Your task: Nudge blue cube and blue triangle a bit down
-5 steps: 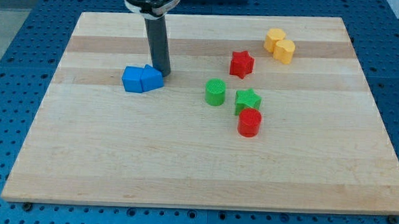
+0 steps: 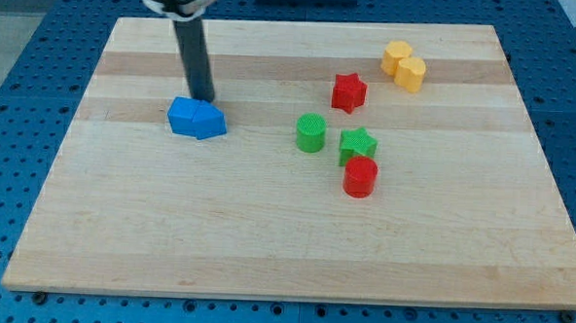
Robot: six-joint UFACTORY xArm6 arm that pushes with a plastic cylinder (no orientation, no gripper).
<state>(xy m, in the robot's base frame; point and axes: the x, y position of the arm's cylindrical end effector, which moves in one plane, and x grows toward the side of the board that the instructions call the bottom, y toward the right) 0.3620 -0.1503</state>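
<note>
In the camera view, the wooden board (image 2: pixel 285 239) fills most of the frame, lying on a blue perforated table (image 2: pixel 9 91). The dark rod comes down from the top edge, left of centre, and my tip (image 2: pixel 203 97) meets the board just above the two blue blocks, at or very near their upper edge; whether it actually touches them cannot be told. The arm carries no pincer, only this rod, so there is nothing to spread or press together.

The blue cube (image 2: pixel 183 117) and the blue triangle (image 2: pixel 210 122) sit pressed side by side in the upper left part of the frame, the cube on the left, the triangle on the right. Below them a wide stretch of bare wood runs down to the board's bottom edge. To their left bare wood reaches the board's left edge; the top edge lies near, beyond the rod.

To their right, well apart, stands a green cylinder (image 2: pixel 311 132). Just beyond it a green star (image 2: pixel 358 144) touches a red cylinder (image 2: pixel 360 176) below it. A red star (image 2: pixel 348 92) sits above these. Two yellow blocks (image 2: pixel 404 65) rest together near the upper right corner, close to the top edge.
</note>
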